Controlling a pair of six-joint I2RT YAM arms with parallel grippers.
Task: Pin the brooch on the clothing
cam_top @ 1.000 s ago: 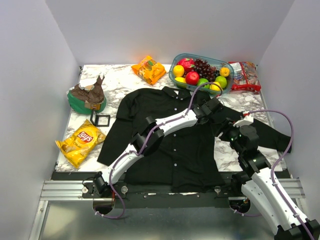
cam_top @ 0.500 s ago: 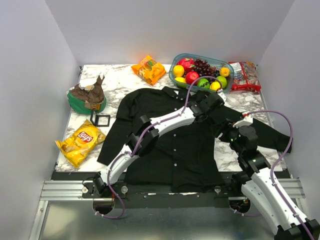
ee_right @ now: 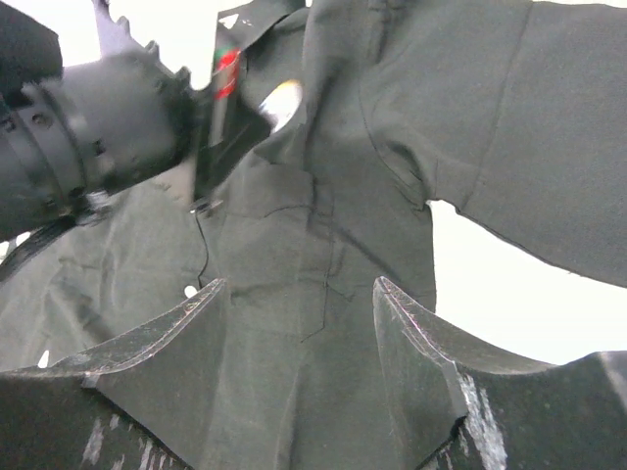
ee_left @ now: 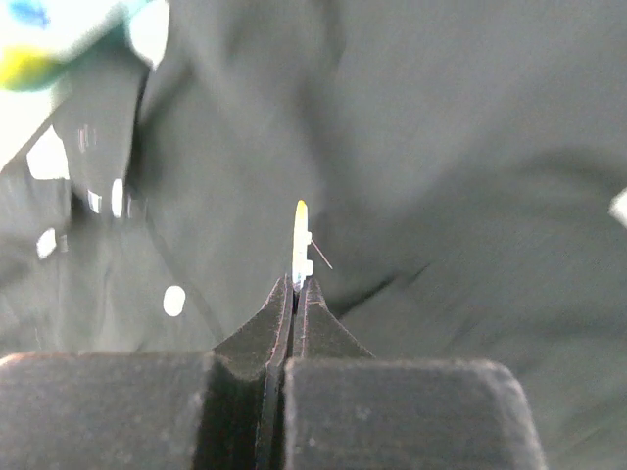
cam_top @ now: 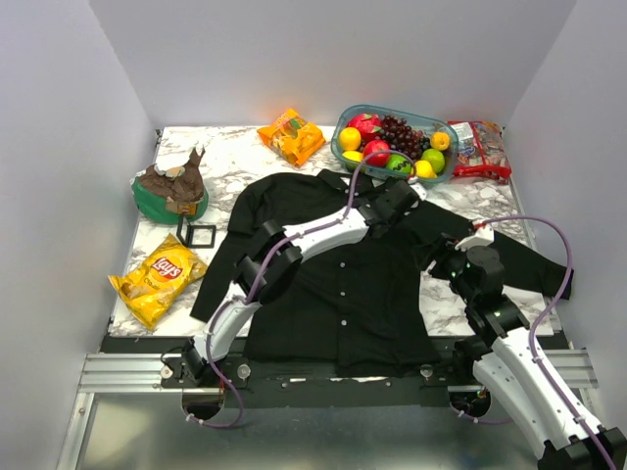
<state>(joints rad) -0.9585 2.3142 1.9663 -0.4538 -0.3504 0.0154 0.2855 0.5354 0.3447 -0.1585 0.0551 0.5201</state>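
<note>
From the top camera I see one black shirt (cam_top: 343,294) spread flat and front up across the marble table (cam_top: 220,152), which I judge keeps the cloth steady for pinning. My left arm stretches diagonally over it, so the left hand (cam_top: 400,199) sits above the upper chest near the collar. The right hand (cam_top: 443,257) hovers near it, where a sleeve joins the body. Around the shirt I count three snack packs: an orange bag (cam_top: 291,135), a yellow crisp bag (cam_top: 159,274) and a red packet (cam_top: 478,147). There is also one fruit tub (cam_top: 336,139), one green bowl (cam_top: 147,204) and one black square frame (cam_top: 200,235). In the left wrist camera, the left hand is pressed together on one brooch (ee_left: 300,235). It shows edge-on as a thin pale sliver standing up from the fingertips, with a fine pin angling off its side. I judge it is held that way so the pin can meet the fabric. The blurred shirt lies beyond it, and I can make out several white buttons (ee_left: 174,299) but cannot count them surely. In the right wrist camera, the right hand is spread wide and holds nothing. It is poised over wrinkled cloth, likely ready to brace it, with the left hand and a pale glint of the brooch beyond.
</note>
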